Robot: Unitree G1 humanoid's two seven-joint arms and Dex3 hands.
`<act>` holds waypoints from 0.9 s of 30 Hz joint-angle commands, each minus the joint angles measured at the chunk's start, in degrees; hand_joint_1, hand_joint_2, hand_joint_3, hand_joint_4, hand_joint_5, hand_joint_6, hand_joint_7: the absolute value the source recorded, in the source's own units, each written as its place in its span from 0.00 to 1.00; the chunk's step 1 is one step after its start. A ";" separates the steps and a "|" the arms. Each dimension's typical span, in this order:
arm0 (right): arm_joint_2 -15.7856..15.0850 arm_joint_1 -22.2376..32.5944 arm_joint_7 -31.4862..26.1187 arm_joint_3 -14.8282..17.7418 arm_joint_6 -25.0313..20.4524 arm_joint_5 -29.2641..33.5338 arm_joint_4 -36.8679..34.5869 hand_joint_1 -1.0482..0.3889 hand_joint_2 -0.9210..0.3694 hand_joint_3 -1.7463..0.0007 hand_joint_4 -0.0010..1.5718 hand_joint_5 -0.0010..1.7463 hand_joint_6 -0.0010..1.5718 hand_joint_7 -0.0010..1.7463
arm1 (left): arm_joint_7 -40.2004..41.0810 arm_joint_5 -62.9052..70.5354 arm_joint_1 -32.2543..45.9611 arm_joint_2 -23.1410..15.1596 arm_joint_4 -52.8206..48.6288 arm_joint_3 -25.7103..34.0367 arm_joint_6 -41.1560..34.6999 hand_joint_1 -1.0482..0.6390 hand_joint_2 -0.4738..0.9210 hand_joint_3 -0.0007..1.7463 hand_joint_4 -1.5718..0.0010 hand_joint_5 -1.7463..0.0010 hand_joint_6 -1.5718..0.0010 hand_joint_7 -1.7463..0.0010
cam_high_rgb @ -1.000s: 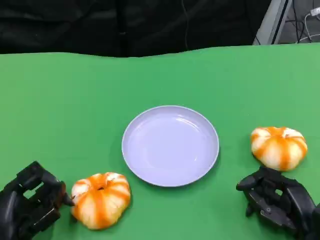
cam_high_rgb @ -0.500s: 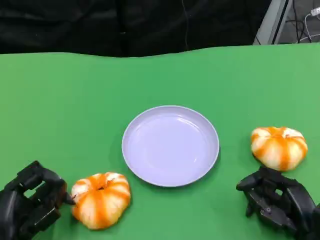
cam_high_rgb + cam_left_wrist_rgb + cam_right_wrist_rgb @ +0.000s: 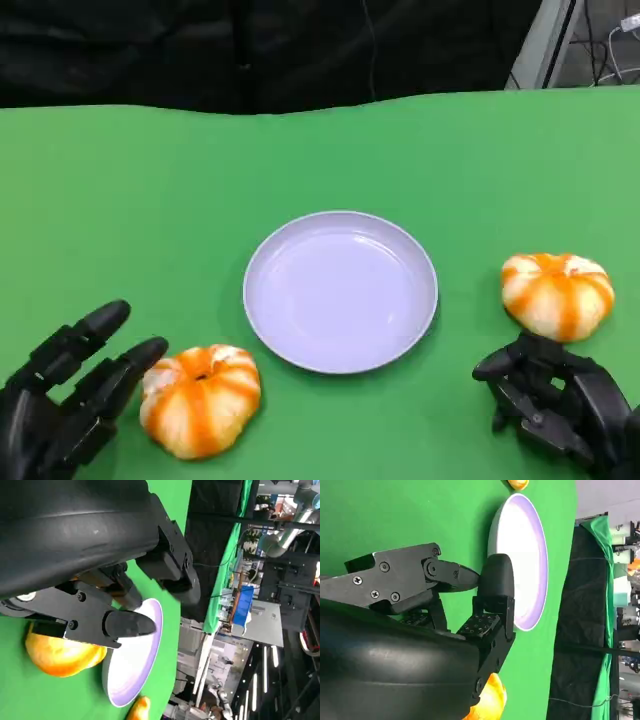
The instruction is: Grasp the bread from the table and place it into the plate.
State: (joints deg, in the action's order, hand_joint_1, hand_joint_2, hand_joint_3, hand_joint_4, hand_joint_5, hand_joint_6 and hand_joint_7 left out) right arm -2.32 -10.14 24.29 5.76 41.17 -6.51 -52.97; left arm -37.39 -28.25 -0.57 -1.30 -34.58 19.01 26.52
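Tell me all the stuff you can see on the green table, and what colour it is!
Bread: two round orange and white buns; one bun sits near the front left of the table, just left of and in front of the plate; the other bun sits to the right of the plate.
Plate: one, pale lilac, round, in the middle of the table, with nothing on it.
Table: one, covered in green cloth, with a dark curtain behind it.
Left hand: one, black, at the front left, fingers spread apart beside the left bun, holding nothing.
Right hand: one, black, at the front right, just in front of the right bun, fingers curled, holding nothing.
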 commanded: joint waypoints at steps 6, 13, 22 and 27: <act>-0.95 0.03 -0.34 0.27 0.13 0.01 -0.94 0.55 0.00 0.74 0.42 1.00 0.46 0.64 | 1.11 6.48 1.27 -2.68 1.14 -1.54 6.26 0.26 1.00 0.10 0.74 1.00 0.76 1.00; -0.79 0.07 -0.33 0.27 -0.30 -0.17 -0.71 0.55 0.00 0.74 0.41 1.00 0.46 0.64 | 9.93 23.02 2.82 -7.25 4.89 -6.30 10.81 0.10 1.00 0.06 0.77 1.00 0.78 0.99; -0.70 0.33 -1.33 -0.12 0.01 0.62 -0.17 0.55 0.00 0.74 0.41 1.00 0.46 0.64 | 19.15 37.24 5.97 -11.44 13.59 -12.94 6.77 0.07 1.00 0.06 0.75 0.99 0.78 1.00; -0.44 0.60 -1.40 -0.19 -0.24 0.52 0.48 0.55 0.00 0.74 0.41 1.00 0.46 0.64 | 22.20 46.99 7.05 -14.47 21.08 -16.75 -0.88 0.05 1.00 0.05 0.77 1.00 0.79 1.00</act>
State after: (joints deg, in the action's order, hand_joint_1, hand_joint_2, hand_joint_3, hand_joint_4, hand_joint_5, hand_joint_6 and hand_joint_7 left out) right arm -2.31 -10.21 23.12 5.52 41.30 -5.77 -52.91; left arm -17.24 14.51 5.64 -13.23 -16.75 3.68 29.12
